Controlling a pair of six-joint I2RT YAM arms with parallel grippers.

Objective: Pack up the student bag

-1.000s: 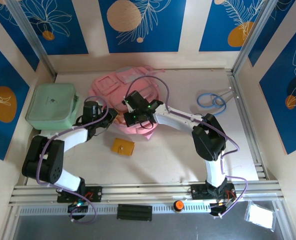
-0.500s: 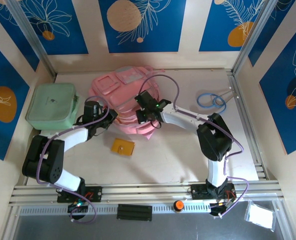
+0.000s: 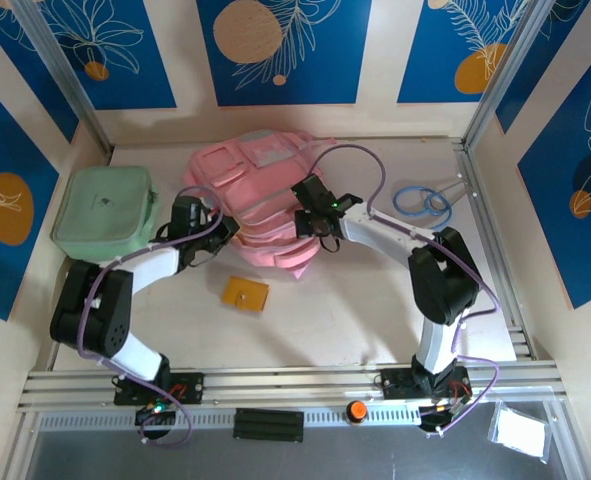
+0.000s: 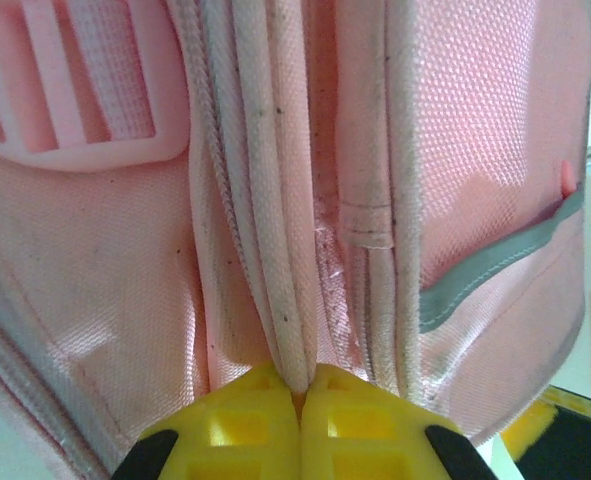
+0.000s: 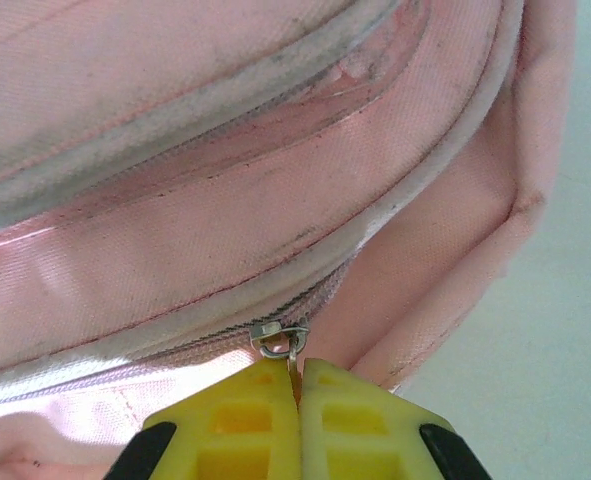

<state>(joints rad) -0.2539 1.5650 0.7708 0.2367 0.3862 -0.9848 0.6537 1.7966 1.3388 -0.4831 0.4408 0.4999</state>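
The pink student bag [image 3: 258, 205] lies at the back middle of the table. My left gripper [image 3: 218, 233] sits at its left edge, its yellow jaws shut on a piped seam of the bag [image 4: 295, 330]. My right gripper [image 3: 309, 222] is at the bag's right side. Its jaws are shut on the metal zip pull [image 5: 290, 350] of a zipper that runs along the bag's piped edge. In the right wrist view the zipper teeth to the left of the slider look open. The bag's fabric [image 5: 225, 200] takes up most of both wrist views.
A mint green zip case [image 3: 103, 212] lies at the left wall. A small orange-yellow flat item [image 3: 246, 294] lies on the table in front of the bag. A blue cable loop [image 3: 422, 200] lies at the back right.
My right gripper has travelled to the right along the bag with the zip pull, and the bag has spread flatter. The left gripper has stayed at the bag's left edge.
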